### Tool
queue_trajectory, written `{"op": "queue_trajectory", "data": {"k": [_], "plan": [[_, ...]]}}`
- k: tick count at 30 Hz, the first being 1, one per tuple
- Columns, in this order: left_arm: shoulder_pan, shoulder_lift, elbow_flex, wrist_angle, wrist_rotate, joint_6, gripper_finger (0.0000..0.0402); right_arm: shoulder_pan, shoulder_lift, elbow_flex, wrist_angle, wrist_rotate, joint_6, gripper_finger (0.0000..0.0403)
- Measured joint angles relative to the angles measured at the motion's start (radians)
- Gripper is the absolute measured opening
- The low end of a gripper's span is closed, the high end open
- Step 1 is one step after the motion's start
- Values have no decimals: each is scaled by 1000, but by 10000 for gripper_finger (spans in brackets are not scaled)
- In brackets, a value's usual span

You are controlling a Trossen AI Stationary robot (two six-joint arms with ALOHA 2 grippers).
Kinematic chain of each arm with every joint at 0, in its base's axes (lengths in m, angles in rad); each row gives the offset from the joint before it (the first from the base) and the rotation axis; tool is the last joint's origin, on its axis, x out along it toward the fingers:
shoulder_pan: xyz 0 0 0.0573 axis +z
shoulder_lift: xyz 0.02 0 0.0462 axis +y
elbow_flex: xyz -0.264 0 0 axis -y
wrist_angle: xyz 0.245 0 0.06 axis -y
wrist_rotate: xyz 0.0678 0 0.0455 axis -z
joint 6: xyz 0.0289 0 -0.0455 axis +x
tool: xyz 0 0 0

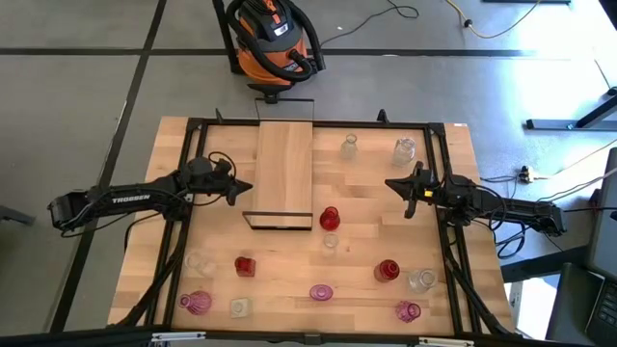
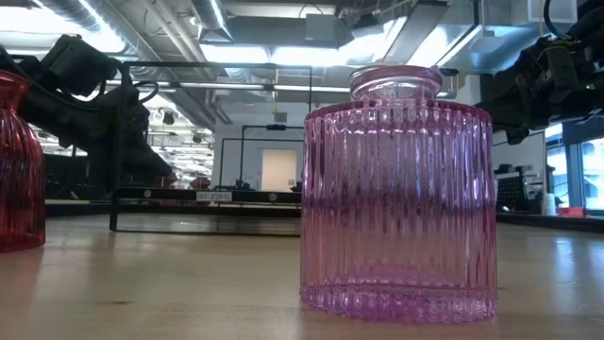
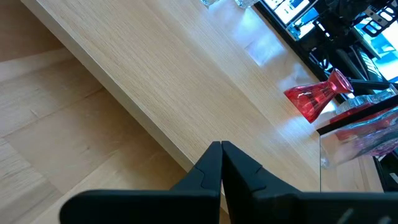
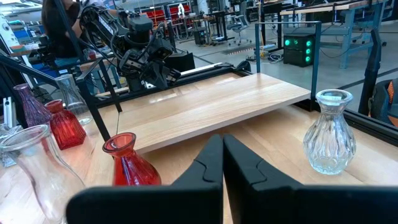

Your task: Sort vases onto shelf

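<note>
The shelf (image 1: 285, 166) is a light-wood plank lying along the middle of the table, with a thin black frame (image 1: 280, 221) at its near end. Nothing stands on it. Several small vases stand upright on the tabletop: a red one (image 1: 330, 218) by the shelf's near right corner, two clear ones (image 1: 350, 146) (image 1: 404, 149) at the far right, and red, pink and clear ones along the near edge. My left gripper (image 1: 247, 186) is shut beside the shelf's left edge (image 3: 149, 124). My right gripper (image 1: 390, 183) is shut, right of the shelf, pointing at it (image 4: 211, 106).
Black frame rails (image 1: 445, 193) run round the tabletop. A ribbed pink vase (image 2: 398, 194) stands close before the low camera, with a red vase (image 2: 14, 161) at its left. Bare wood (image 1: 362, 193) lies between the shelf and my right gripper. An orange vacuum (image 1: 270, 39) stands on the floor beyond.
</note>
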Motion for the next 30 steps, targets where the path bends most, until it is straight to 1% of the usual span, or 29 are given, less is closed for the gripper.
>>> {"op": "queue_trajectory", "data": {"k": [26,28,30], "plan": [[0,0,0,0,-1,0,0,0,0,0,0,0,27,1],[0,0,0,1,-38,0,0,0,0,0,0,0,27,1],[0,0,0,6,-115,0,0,0,0,0,0,0,27,1]]}}
